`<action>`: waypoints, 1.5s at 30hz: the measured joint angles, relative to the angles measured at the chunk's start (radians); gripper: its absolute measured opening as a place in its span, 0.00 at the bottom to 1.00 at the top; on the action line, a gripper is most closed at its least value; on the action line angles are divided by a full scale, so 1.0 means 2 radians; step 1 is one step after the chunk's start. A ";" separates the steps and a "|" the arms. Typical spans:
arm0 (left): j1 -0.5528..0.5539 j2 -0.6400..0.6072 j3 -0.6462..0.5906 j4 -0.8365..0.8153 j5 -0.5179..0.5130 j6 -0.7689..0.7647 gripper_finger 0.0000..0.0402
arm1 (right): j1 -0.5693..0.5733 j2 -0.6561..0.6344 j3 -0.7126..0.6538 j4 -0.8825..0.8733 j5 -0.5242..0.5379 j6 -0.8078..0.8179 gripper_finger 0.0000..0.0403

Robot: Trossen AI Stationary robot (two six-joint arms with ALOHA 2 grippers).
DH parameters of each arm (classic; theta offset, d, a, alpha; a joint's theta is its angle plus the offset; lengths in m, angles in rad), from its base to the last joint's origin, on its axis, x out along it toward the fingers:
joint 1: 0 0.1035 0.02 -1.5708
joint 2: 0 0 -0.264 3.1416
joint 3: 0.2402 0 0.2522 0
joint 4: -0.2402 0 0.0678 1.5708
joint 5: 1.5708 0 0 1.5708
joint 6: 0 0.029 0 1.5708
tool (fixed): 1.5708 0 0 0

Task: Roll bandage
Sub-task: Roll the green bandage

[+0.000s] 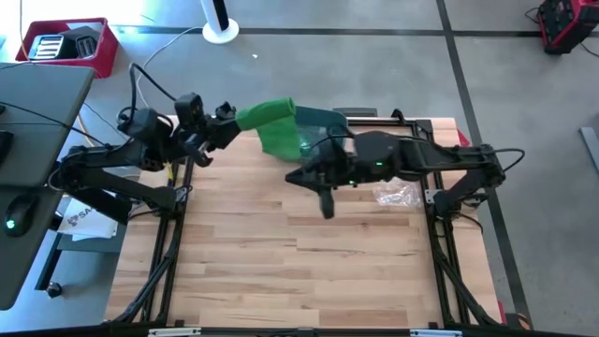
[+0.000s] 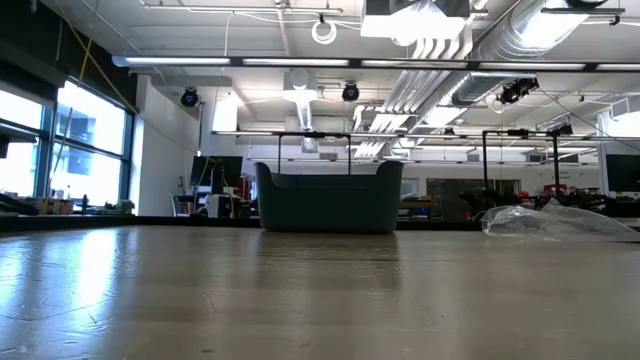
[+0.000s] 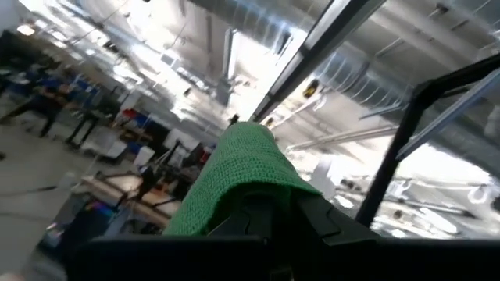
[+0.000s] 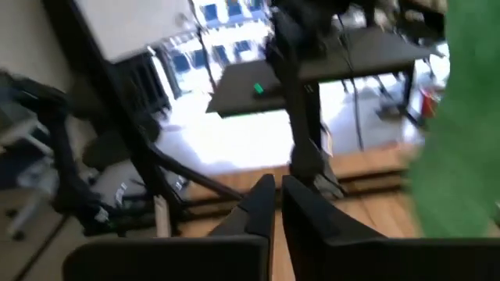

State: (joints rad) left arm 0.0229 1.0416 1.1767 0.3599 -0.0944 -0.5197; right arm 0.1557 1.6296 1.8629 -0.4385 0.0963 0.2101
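The left gripper pinches the green bandage aloft beside the dark bin; the right gripper, shut and empty, sits below it; it should re-grip the hanging tail, keeping tension even.

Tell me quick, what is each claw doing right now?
Left gripper: shut on the green bandage, held up in the air.
Right gripper: shut, holding nothing, beside the hanging bandage.
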 joint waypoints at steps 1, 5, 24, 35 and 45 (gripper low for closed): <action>0.004 -0.004 0.000 -0.014 0.000 0.000 0.02 | 0.004 -0.005 0.000 0.009 0.001 0.000 0.04; 0.015 -0.015 0.000 -0.064 -0.001 0.000 0.02 | 0.013 -0.023 0.000 0.047 0.010 -0.003 0.01; -0.011 -0.004 -0.001 -0.067 0.045 -0.014 0.02 | 0.000 -0.079 0.001 -0.098 0.096 -0.003 0.18; -0.042 -0.004 -0.001 -0.050 0.054 0.004 0.02 | -0.028 0.001 0.000 -0.084 0.058 -0.027 0.50; -0.052 -0.004 -0.001 -0.027 0.040 0.011 0.02 | -0.026 0.037 0.000 0.000 0.050 -0.031 0.07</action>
State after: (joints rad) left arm -0.0802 1.0339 1.1755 0.3057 -0.0145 -0.4974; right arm 0.1041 1.7027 1.8626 -0.4387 0.1968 0.1474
